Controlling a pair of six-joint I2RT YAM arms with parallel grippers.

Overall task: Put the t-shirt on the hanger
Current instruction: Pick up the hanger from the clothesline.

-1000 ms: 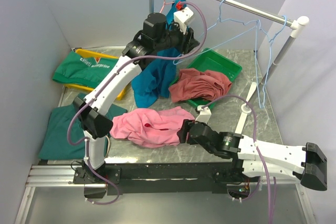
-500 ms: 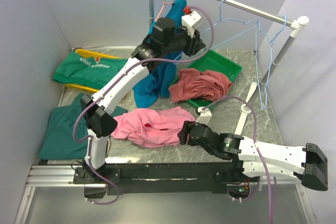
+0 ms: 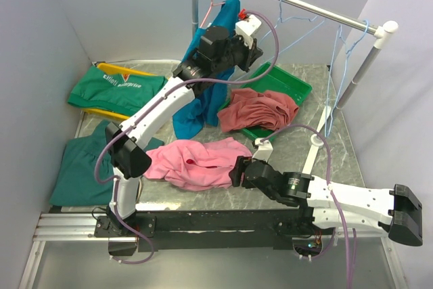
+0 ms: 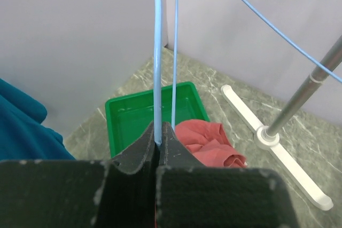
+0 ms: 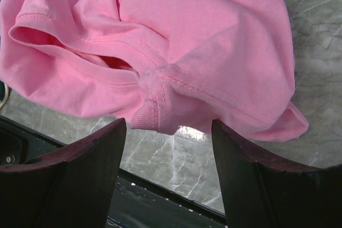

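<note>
Two jobs are open at once, and neither is finished. The left claw (image 4: 158, 133) is raised to the rail (image 3: 304, 6) and clenched on the thin wire of the hanger (image 4: 156, 52), the jaws pressed together with the blue wire pinched between them. The right claw (image 5: 168, 142) hangs released over the t-shirt (image 5: 176, 52), which lies crumpled on the bench (image 3: 298, 133) just in front of the arm bases, beside the green tray (image 3: 298, 89) that holds a dusty-red garment (image 3: 260, 109).

I judge the step in hand to be fetching the hanger: it looks to be hooked over the rail, and the shirt is not yet gripped. The next move calls for lifting the hook free without snagging the other blue hanger (image 3: 335, 65) further along the rail, then bringing the wire down toward the shirt. The right claw will need to close on a firm edge, such as the ribbed hem lying between its jaws, not on loose folds.

The top view gives the whole layout (rail, tray, both arms) but not how the jaws stand. Only the left wrist view shows the pinch on the wire. Only the right wrist view shows the spread jaws and the seams below them; whether they touch the cloth I cannot tell.
</note>
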